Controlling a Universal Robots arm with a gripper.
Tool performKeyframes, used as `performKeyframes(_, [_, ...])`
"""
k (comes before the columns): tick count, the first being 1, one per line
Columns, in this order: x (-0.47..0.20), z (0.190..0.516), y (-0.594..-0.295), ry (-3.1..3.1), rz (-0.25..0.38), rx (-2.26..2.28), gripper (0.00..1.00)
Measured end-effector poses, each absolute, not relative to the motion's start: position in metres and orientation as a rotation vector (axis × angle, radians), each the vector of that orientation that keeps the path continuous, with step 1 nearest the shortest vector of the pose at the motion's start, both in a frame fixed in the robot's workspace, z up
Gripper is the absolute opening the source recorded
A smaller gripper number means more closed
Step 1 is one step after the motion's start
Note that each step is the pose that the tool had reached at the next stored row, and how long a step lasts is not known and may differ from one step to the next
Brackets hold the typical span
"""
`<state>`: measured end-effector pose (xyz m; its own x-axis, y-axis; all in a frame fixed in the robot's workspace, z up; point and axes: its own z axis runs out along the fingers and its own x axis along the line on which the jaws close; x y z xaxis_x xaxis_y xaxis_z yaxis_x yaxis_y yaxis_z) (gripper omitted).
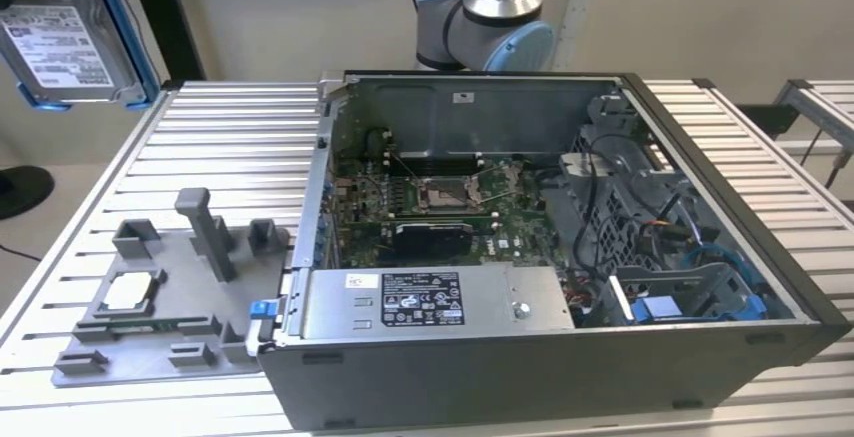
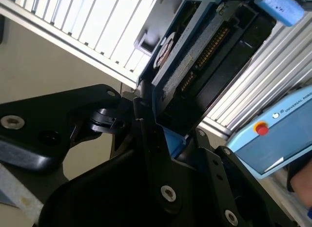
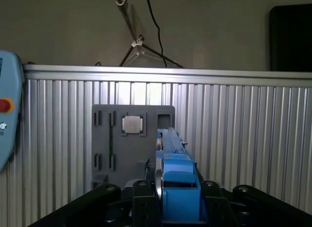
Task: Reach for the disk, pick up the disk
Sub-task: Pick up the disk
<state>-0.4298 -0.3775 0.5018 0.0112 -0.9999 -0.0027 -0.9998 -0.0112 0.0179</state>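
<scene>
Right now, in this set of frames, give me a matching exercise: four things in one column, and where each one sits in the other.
Things:
1. disk
2. processor chip
3. power supply
4. grey fixture tray

Places:
a. inside the open computer case
b. flat on the ribbed table
c. clamped in the gripper, up in the air
d. seated on the grey fixture tray

Pairs: 1-c, 2-d, 3-a, 4-b

Exterior view high, angled down over computer case [image 1: 534,382], both wrist views close on disk [image 3: 178,188]
</scene>
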Motion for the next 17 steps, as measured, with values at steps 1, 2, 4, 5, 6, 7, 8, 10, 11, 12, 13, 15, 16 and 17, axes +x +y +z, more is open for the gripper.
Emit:
performKeyframes(1, [-0.4298,0.5031,-0.3775,-2.201,-0.023,2.226,0.00])
performKeyframes(2, [-0.4298,0.5043,-0.3775,-2.201,-0.023,2.226,0.00])
performKeyframes(4, [-0.4298,0.5066,-0.3775,-2.201,-0.023,2.226,0.00])
performKeyframes(5, [-0.4298,0.5079,-0.3775,-2.201,-0.023,2.226,0.00])
performKeyframes(6, [-0.4298,0.5090,-0.3775,-2.201,-0.023,2.226,0.00])
performKeyframes(7, [-0.4298,0.5097,-0.3775,-2.201,-0.023,2.226,0.00])
performKeyframes(8, [-0.4298,0.5097,-0.3775,-2.201,-0.023,2.226,0.00])
performKeyframes(10, [-0.4298,0.5097,-0.3775,-2.201,-0.023,2.226,0.00])
performKeyframes(11, [-0.4298,0.5097,-0.3775,-2.201,-0.023,2.226,0.00])
performKeyframes(12, [-0.4298,0.5097,-0.3775,-2.201,-0.023,2.226,0.00])
performKeyframes(13, [-0.4298,0.5097,-0.3775,-2.201,-0.023,2.226,0.00])
performKeyframes(15, [-0.4298,0.5097,-0.3775,-2.201,-0.023,2.226,0.00])
performKeyframes(16, [-0.4296,0.5096,-0.3775,-2.201,-0.023,2.226,0.00])
performKeyframes(17, [-0.4291,0.5096,-0.3775,-2.201,-0.023,2.226,0.00])
